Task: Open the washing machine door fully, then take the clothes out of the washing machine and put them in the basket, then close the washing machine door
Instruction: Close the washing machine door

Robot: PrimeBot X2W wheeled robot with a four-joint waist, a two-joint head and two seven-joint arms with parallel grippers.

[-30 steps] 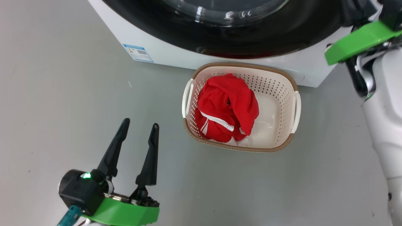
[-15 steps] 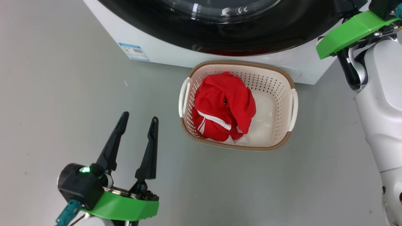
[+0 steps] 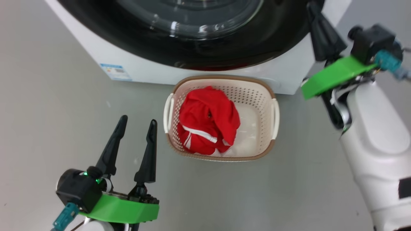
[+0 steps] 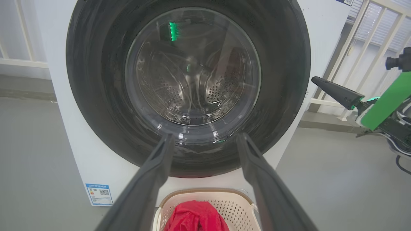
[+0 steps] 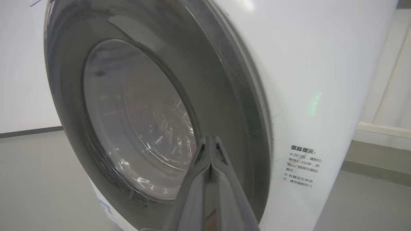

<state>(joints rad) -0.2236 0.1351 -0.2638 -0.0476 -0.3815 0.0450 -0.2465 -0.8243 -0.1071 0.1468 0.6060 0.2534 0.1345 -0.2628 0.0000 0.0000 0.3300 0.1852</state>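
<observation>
**Red clothes in the basket, door shut**

The washing machine (image 3: pixel 151 69) is a big white box with a small blue sticker (image 3: pixel 115 71) low on its front. The round washing machine door (image 4: pixel 96 80) looks shut flat against it. You can see the shiny drum (image 4: pixel 221 89) through the door's clear middle.

The basket (image 3: pixel 257 93) sits on the grey floor (image 3: pixel 48 134), just in front of the machine. The clothes (image 3: pixel 207 120) lie bunched up in the left side of the basket (they are red with thin white stripes). The pale bottom of the basket shows on the right side.

The left hand (image 3: pixel 138 119) is held well above the floor, to the left of the basket and not touching it. Its two dark fingers are spread apart and nothing is between them.

The right hand (image 5: pixel 210 138) is up by the right edge of the door. Its fingers are pressed tight together and hold nothing. I cannot tell if its tip touches the door.
</observation>
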